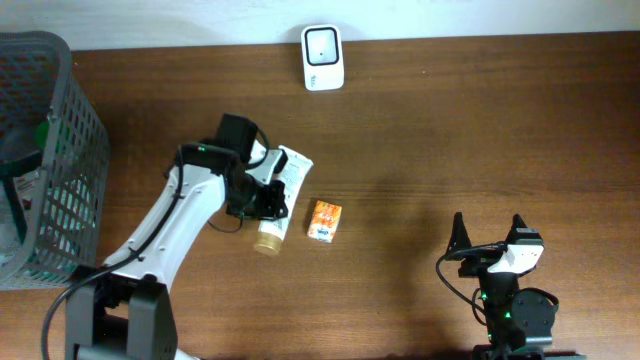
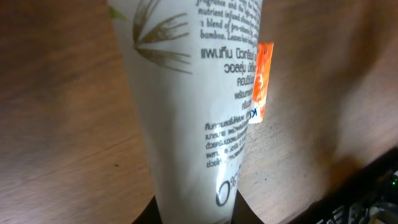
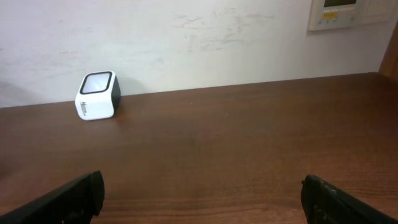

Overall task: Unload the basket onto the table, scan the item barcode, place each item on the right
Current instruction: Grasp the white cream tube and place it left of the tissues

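A white tube [image 1: 281,183] with a tan cap [image 1: 268,241] is left of the table's middle, and my left gripper [image 1: 262,196] is shut on its body. In the left wrist view the printed tube [image 2: 186,106] fills the centre, with a dark jaw on each side of it at the bottom edge, and my left gripper [image 2: 194,214] clamps it. The tube is lifted off the table. The white barcode scanner [image 1: 322,57] stands at the far edge; it also shows at the left in the right wrist view [image 3: 97,95]. My right gripper [image 1: 487,243] stands open near the front right, with nothing between its fingers [image 3: 68,199].
A small orange box [image 1: 323,220] lies just right of the tube, and it peeks out behind the tube in the left wrist view [image 2: 264,78]. A grey mesh basket [image 1: 60,120] holding some items stands at the left edge. A wall runs behind the table.
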Robot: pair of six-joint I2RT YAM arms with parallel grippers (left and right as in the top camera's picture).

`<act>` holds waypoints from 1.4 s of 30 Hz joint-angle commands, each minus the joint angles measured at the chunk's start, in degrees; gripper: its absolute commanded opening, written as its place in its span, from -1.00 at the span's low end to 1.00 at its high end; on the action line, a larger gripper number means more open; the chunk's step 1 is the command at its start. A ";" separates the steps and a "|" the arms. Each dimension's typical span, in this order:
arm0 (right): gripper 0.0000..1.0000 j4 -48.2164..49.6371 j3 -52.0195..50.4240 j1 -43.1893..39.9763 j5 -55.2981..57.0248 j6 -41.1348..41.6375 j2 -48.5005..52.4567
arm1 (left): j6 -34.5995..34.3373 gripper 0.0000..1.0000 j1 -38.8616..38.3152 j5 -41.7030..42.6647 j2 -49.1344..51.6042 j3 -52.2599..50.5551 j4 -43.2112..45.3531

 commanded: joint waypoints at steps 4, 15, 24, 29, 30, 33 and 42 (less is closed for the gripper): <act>0.96 -0.13 -0.46 0.35 -0.09 0.37 -0.33 | -4.92 -0.63 -1.29 5.66 -0.85 -4.09 4.94; 0.96 -0.13 -0.46 0.35 -0.09 0.37 -0.33 | -5.90 -0.61 -1.53 4.50 2.21 -6.95 14.40; 0.96 -0.13 -0.46 0.35 -0.09 0.37 -0.33 | -3.50 0.19 -1.68 4.46 3.45 -3.06 14.08; 0.97 -0.13 -0.46 0.35 -0.09 0.37 -0.33 | 3.65 0.22 7.87 -2.91 -1.33 21.35 -2.45; 0.96 -0.13 -0.46 0.35 -0.09 0.37 -0.33 | 3.67 0.27 10.43 -6.19 -1.97 27.61 -5.55; 0.96 -0.13 -0.46 0.35 -0.09 0.37 -0.33 | 3.61 0.30 22.03 -10.58 -2.67 44.61 -10.32; 0.96 -0.15 -0.46 0.35 -0.09 0.37 -0.33 | 5.49 0.91 50.66 -11.04 4.00 48.06 -4.50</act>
